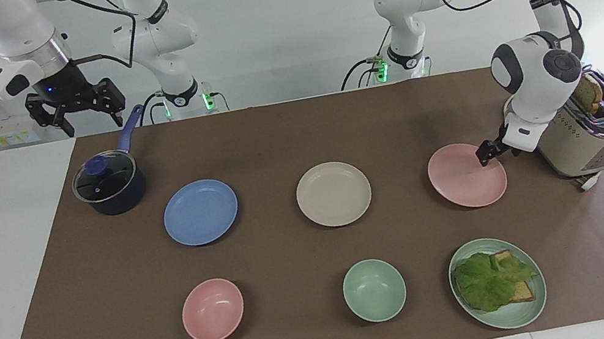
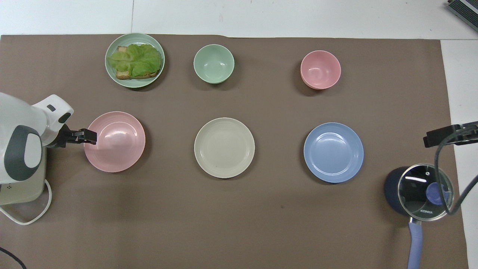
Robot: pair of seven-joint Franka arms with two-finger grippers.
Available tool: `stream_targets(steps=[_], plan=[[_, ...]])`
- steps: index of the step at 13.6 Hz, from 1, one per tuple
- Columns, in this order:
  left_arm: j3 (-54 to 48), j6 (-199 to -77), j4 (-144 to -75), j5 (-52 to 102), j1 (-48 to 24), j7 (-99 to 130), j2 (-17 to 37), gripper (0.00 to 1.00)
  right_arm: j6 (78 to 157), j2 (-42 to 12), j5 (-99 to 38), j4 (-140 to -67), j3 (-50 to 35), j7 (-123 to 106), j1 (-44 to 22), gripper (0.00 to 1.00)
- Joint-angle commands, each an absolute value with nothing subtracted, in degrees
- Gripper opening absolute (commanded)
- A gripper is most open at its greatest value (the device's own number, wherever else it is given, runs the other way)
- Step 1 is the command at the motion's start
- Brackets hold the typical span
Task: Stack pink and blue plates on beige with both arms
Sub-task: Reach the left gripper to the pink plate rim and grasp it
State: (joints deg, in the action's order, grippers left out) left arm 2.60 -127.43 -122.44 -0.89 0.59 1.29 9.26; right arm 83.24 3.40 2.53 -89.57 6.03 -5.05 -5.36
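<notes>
Facing view: left gripper [image 1: 487, 152] is spread open, low at the pink plate [image 1: 465, 178] rim beside the toaster [image 1: 582, 135]. Beige plate [image 1: 333, 193] lies between pink and blue plate [image 1: 201, 212]. Right gripper [image 1: 75, 107] — open — waits above the pot [image 1: 109, 185].

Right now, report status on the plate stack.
Left gripper open at pink plate rim. Right gripper open, waiting above pot. Blue plate, beige plate unstacked, unobstructed.

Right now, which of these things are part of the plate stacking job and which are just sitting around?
Part of the job:
pink plate
blue plate
beige plate
left gripper
right gripper

Just lying about:
pink bowl
green bowl
green plate with sandwich
toaster
lidded pot
</notes>
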Motion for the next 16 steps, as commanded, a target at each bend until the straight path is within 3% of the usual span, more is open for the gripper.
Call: stream_targets(steps=[1,2,3,10,16], plan=[[2.29,-129.29,-124.36,-0.97,1.14,3.68,8.53,0.61,83.41,3.87,2.46,-90.18,5.8,-6.59,-4.57,1.0],[2.29,-129.29,-124.37,-0.97,0.79,5.69,8.53,0.05,83.5,3.87,2.46,-90.18,5.8,-6.68,-4.57,1.0],[2.29,-129.37,-124.37,-1.05,0.62,6.84,8.53,0.0,83.41,3.87,2.55,-90.18,5.8,-6.68,-4.57,1.0],[2.29,-126.58,-123.4,-1.05,1.14,5.98,8.53,0.0,83.5,3.87,2.46,-90.26,5.89,-6.68,-4.57,1.0],[1.76,-105.41,-109.62,4.8,0.44,6.5,6.6,0.0,83.5,3.87,2.46,-90.26,5.8,-6.68,-4.13,1.0]])
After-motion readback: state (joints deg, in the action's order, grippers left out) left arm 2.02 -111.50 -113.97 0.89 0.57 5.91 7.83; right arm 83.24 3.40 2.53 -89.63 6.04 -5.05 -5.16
